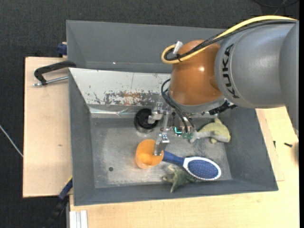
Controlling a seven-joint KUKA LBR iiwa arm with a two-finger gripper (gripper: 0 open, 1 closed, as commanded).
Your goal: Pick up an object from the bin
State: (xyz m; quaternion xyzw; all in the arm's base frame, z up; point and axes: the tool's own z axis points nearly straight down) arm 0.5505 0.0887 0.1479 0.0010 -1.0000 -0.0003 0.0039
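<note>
My gripper hangs below the arm's wrist near the middle of the bin, its tip at the right edge of a round orange thing lying on the floor. A blue-handled hairbrush with a white oval head lies just right of the orange thing, its handle pointing towards the gripper's tip. A black round thing sits behind and to the left, close to the back wall. Whether anything is held cannot be seen.
A pale yellow-green soft toy lies to the right under the arm. A small dark green toy figure rests at the front wall below the brush. The arm's orange cover overhangs the bin's back right.
</note>
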